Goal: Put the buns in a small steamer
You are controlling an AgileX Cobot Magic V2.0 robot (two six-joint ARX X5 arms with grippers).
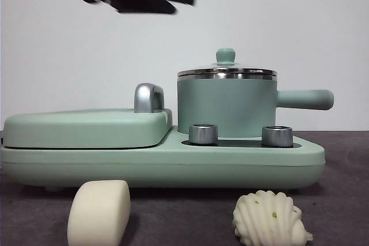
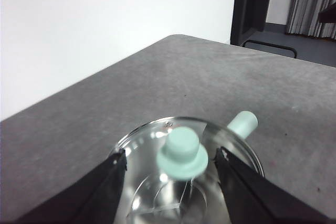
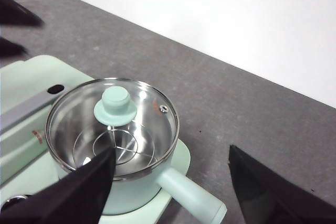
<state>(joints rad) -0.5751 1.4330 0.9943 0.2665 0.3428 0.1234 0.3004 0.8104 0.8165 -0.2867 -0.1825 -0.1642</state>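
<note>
You are looking at the mint-green cylindrical steamer pot (image 1: 226, 106) with its steel rim, sitting on the right side of the mint-green cooker base (image 1: 161, 162), its straight side handle (image 1: 305, 99) pointing right. The glass lid (image 3: 113, 124) with the mint-green knob (image 2: 182, 151) is resting closed on the pot.

Left gripper (image 2: 173, 167): you are seeing its two black jaws standing spread wide. The knob is sitting ahead of and below them; neither jaw is touching it. Nothing is being held. In the front view, the dark arm at upper left is hanging above the cooker, clear of the lid.

Right gripper (image 3: 170, 174): its jaws are also standing wide apart and holding nothing. The pot is lying near one jaw, with the pot's handle reaching into the gap between them, apparently well below them.

The two buns are lying on the grey table (image 1: 340, 200) in front of the cooker base, outside the pot: the smooth cream-white rounded block (image 1: 99, 212) at left, the ribbed shell-shaped bun with green flecks (image 1: 268, 218) at right, well apart from each other.

The flat mint-green griddle lid (image 1: 86, 128) with its chrome handle (image 1: 149, 97) is lying closed, left of the pot.
</note>
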